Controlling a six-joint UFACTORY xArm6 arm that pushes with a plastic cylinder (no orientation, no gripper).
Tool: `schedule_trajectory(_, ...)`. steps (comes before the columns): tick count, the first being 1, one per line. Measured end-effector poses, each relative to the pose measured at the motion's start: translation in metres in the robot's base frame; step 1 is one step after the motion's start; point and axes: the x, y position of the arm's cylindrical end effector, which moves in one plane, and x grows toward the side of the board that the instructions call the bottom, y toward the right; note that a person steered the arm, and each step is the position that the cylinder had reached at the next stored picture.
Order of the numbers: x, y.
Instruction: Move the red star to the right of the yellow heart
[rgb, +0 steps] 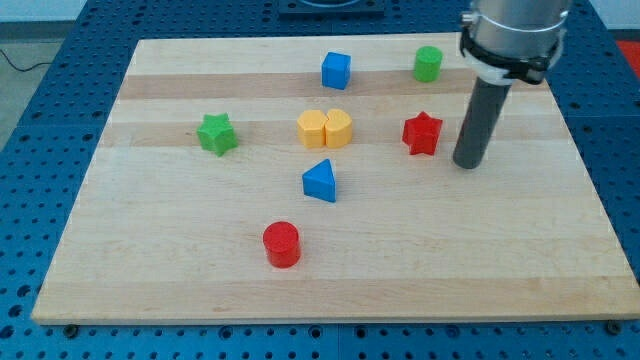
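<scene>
The red star (422, 133) lies on the wooden board (480, 260), right of centre. The yellow heart (338, 128) sits to its left, touching a yellow hexagon (312, 129) on the heart's left side. A gap of bare board separates the star from the heart. My tip (467, 163) rests on the board just right of the red star and slightly lower in the view, apart from it by a small gap.
A blue cube (336, 70) and a green cylinder (428, 64) stand near the view's top. A green star (216, 133) lies at the left. A blue triangle (320, 181) and a red cylinder (282, 244) lie below the yellow pair.
</scene>
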Motion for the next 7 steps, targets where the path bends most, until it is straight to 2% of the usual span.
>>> schedule_trajectory(3,-0.066,-0.066)
schedule_trajectory(4,-0.075,-0.067)
schedule_trajectory(5,-0.064,-0.025)
schedule_trajectory(7,-0.019,-0.019)
